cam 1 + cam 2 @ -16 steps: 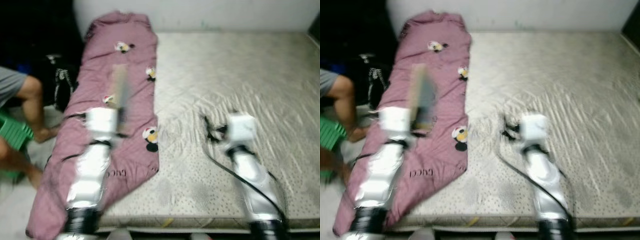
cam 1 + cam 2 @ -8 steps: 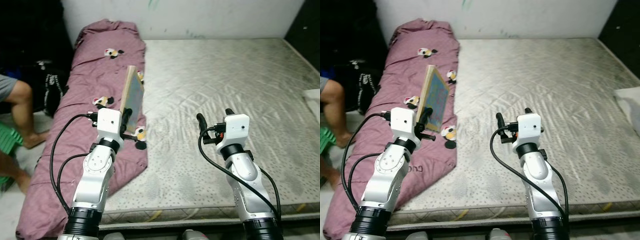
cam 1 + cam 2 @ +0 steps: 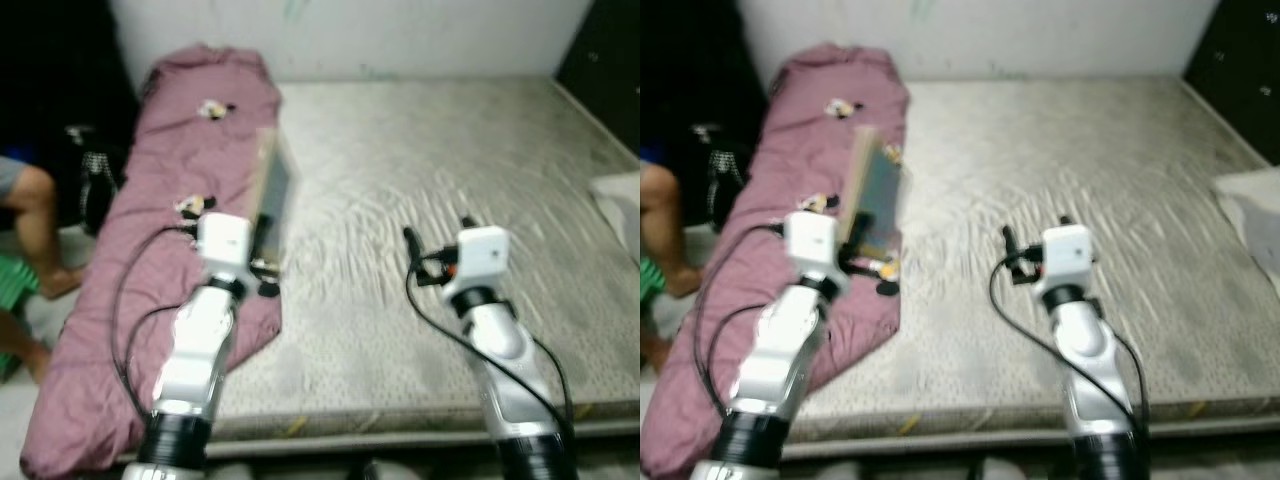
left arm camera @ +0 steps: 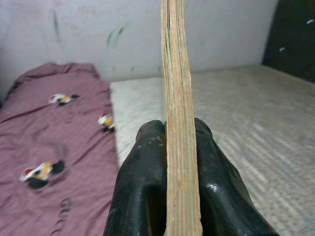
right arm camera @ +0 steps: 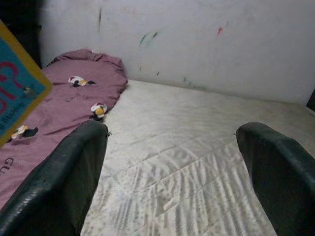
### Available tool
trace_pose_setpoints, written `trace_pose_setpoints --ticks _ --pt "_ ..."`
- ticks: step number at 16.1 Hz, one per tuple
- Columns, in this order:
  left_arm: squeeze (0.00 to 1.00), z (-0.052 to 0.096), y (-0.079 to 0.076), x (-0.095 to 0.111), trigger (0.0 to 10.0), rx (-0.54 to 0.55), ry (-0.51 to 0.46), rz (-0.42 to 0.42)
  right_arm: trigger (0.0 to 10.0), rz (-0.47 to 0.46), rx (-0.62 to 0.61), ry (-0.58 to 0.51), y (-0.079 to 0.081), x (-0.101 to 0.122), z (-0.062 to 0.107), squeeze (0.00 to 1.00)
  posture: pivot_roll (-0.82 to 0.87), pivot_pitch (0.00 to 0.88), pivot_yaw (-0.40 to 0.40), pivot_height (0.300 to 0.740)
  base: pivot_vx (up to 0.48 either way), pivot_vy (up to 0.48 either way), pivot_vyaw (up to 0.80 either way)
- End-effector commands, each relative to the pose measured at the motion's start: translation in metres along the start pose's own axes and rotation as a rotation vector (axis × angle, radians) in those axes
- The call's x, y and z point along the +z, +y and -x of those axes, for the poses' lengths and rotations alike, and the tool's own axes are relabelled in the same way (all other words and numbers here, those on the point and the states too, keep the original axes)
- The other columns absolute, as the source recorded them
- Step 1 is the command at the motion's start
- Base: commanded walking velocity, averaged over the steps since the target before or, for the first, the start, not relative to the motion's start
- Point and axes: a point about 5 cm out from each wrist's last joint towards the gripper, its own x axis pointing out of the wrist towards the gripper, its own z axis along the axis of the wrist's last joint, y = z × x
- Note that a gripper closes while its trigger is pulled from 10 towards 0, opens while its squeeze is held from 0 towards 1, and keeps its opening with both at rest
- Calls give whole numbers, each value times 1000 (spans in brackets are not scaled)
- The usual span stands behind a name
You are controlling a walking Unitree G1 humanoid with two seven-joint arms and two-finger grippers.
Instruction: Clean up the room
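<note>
Left pincer [image 4: 180,162] clamped the book [image 3: 270,195] upright at frame centre-left, ready for carrying; right pincer [image 5: 172,172] hung apart, empty.

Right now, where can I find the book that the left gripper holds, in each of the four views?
Left eye view: the book stands upright above the left gripper, over the purple blanket's edge.
Right eye view: same place.
Left wrist view: its page edge runs up the middle, clamped between the black fingers.
Right wrist view: a cover corner at the picture's edge.
Shared landmark: the purple blanket with cartoon patches.
</note>
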Motion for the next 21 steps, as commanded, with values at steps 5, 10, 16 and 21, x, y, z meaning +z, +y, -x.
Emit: trace_pose_setpoints --ticks 5,10,16,21 --pt "0 -1 7 6 10000 24 -32 -15 10000 -9 20 2 5 0 -2 0 -43 0 13 740 0 -450 0" --pt "0 -3 8 7 10000 30 -40 -14 10000 -26 10 -6 5 1 -6 0 -37 0 8 740 0 -480 0" --pt "0 -3 5 7 10000 20 -38 -18 10000 -5 20 2 6 -1 -5 0 -31 0 4 740 0 -404 0" --pt "0 4 11 4 10000 22 -31 9 10000 -3 23 0 9 -2 -6 0 -18 0 8 740 0 0 0"
